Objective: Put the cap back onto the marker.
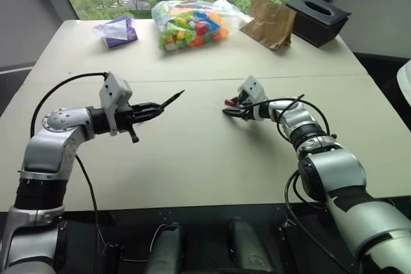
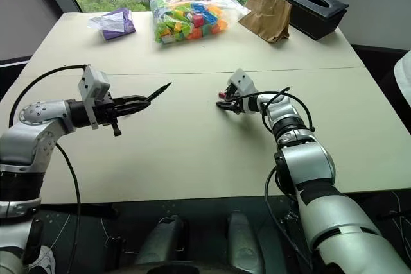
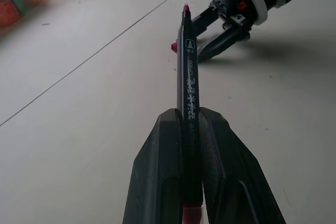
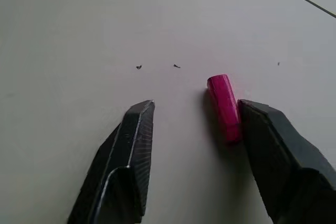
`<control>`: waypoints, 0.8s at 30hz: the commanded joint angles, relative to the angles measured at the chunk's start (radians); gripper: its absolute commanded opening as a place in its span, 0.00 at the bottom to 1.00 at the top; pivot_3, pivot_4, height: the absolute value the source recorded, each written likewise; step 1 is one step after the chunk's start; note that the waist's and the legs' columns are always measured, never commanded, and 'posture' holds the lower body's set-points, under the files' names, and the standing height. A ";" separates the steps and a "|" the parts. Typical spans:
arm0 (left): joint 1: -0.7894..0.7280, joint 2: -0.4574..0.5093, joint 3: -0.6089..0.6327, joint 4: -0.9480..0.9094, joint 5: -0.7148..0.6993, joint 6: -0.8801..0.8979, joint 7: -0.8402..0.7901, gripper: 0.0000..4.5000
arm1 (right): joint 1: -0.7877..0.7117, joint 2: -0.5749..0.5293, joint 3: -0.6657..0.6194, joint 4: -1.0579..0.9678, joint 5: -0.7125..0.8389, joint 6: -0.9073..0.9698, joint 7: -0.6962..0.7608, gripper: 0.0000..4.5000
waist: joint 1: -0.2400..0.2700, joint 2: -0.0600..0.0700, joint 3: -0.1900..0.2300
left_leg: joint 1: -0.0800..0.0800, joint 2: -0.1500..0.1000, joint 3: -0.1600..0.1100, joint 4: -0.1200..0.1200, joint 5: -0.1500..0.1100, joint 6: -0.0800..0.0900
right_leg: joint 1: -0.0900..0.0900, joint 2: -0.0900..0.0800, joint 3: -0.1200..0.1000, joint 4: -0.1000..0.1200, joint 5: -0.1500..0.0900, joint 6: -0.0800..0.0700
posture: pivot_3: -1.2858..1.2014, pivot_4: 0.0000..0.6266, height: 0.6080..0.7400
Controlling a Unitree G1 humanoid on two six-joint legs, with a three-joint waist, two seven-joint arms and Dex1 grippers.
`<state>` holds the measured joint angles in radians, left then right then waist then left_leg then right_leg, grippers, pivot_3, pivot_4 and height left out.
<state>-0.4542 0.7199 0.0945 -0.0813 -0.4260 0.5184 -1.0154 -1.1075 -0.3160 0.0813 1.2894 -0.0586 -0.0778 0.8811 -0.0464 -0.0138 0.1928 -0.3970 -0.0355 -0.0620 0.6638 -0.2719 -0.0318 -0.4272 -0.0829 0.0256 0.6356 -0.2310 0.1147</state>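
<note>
Your left gripper [image 3: 189, 129] is squeezed tight on the thin black plastic marker [image 3: 188, 72], held up above the pale flat table [image 1: 192, 158], its tip pointing toward 2 o'clock. Your right gripper [image 4: 197, 124] sits low on the table at about 3 o'clock from the marker tip, fingers apart. The tiny red plastic cap [image 4: 224, 106] lies between them, touching one finger [image 4: 278, 150], not gripped.
</note>
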 commanded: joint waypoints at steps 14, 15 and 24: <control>-0.024 0.013 -0.007 0.004 -0.003 -0.044 -0.023 0.01 | 0.015 -0.039 0.021 -0.073 -0.061 -0.092 0.043 0.01 | 0.002 0.000 0.000 | 0.000 0.000 0.000 0.000 0.000 0.000 | 0.000 0.000 0.000 0.000 0.000 0.000 | 0.52 0.24 1.00; -0.028 0.016 -0.025 0.019 0.016 -0.068 -0.040 0.01 | 0.022 -0.056 0.028 -0.112 -0.062 -0.106 0.075 0.01 | 0.003 0.000 0.000 | 0.000 0.000 0.001 0.000 0.000 0.000 | 0.000 0.000 0.000 0.000 0.000 0.000 | 0.52 0.24 1.00; -0.141 0.012 -0.179 0.195 0.190 -0.325 -0.131 0.01 | 0.191 -0.225 0.085 -0.696 -0.058 0.002 0.260 0.01 | 0.002 0.001 0.000 | 0.000 0.000 0.001 0.000 0.000 0.000 | 0.000 0.000 0.000 0.000 0.000 0.000 | 0.52 0.24 1.00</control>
<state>-0.5599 0.7316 -0.0775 0.1013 -0.2626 0.2525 -1.1356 -0.9293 -0.5188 0.1541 0.7129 -0.1148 -0.0980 1.1207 -0.0442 -0.0130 0.1932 -0.3970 -0.0356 -0.0605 0.6635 -0.2719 -0.0318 -0.4271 -0.0825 0.0253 0.6357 -0.2309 0.1146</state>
